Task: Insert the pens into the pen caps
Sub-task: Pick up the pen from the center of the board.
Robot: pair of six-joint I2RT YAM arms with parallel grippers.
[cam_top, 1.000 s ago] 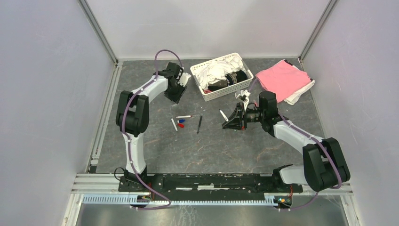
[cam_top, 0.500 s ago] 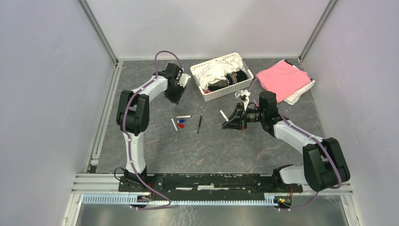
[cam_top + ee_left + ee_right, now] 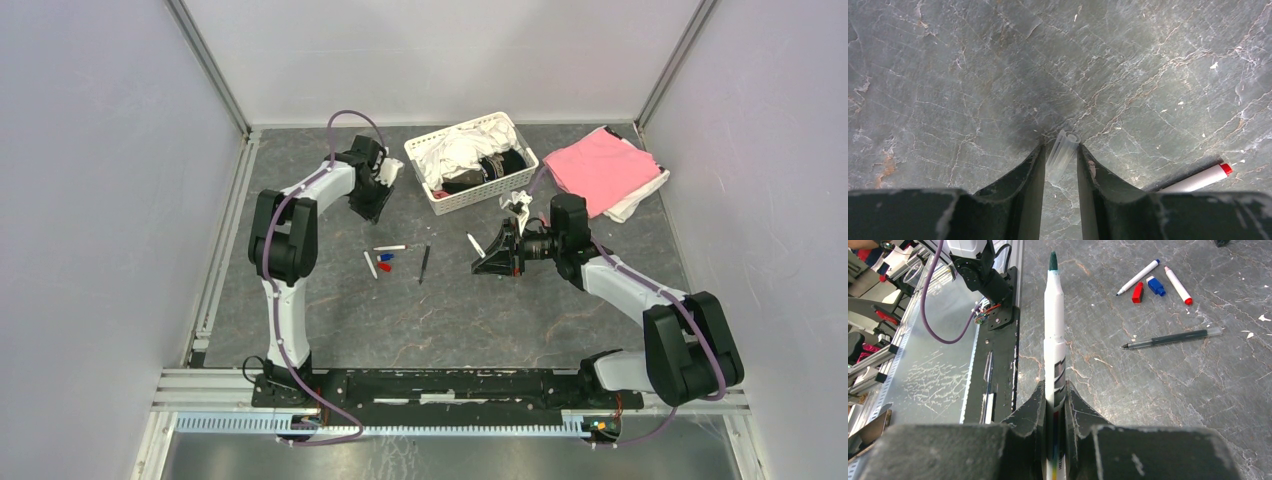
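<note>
My left gripper (image 3: 371,203) hovers over the far left of the table, left of the basket. In the left wrist view it (image 3: 1060,148) is closing on a clear pen cap (image 3: 1062,152) that tilts between its fingertips. A white pen with a red end (image 3: 1198,179) lies at that view's lower right. My right gripper (image 3: 490,258) is shut on a white pen with a green tip (image 3: 1054,315), which points toward the left arm. On the table between the arms lie a white pen (image 3: 390,248), a red-ended white pen (image 3: 370,264), a blue cap (image 3: 388,256), a red cap (image 3: 384,267) and a dark pen (image 3: 424,263).
A white basket (image 3: 470,197) of cloths stands at the back centre. A pink cloth (image 3: 600,168) lies on white cloth at the back right. A white camera mount is fixed to my right wrist. Metal frame rails edge the table.
</note>
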